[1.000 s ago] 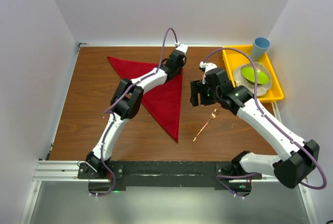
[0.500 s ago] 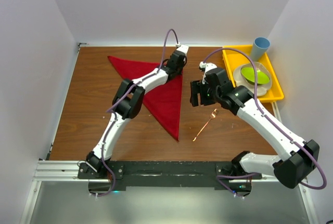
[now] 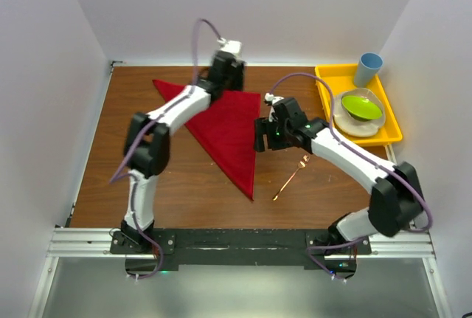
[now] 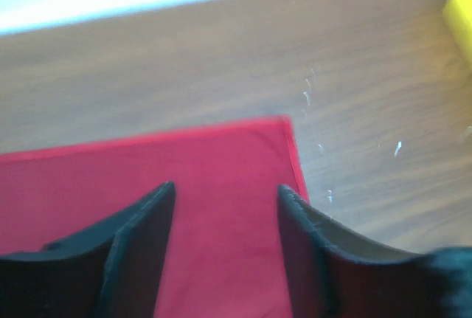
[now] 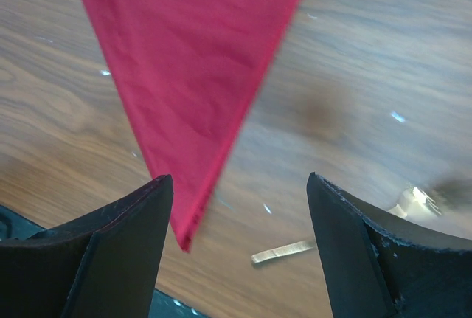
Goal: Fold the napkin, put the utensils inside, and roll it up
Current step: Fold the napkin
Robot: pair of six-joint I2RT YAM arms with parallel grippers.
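The bright red shiny cloth napkin [image 3: 232, 133] lies flat as a triangle on the brown wooden table [image 3: 110, 170].
The thin copper-coloured metal utensil [image 3: 290, 179] lies on the wood right of the napkin's near tip, not touching it. The left gripper [image 4: 225, 207] hovers over the far right corner, fingers spread, holding nothing. The right gripper [image 5: 240, 215] (also spread and empty) hangs beside the right edge.

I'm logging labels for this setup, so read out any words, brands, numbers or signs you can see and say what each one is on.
None: no text can be read in any view.
The red napkin, utensil, yellow tray, blue cup and green bowl show no print.
The left arm and right arm show no legible marking; anything there is too small to tell.
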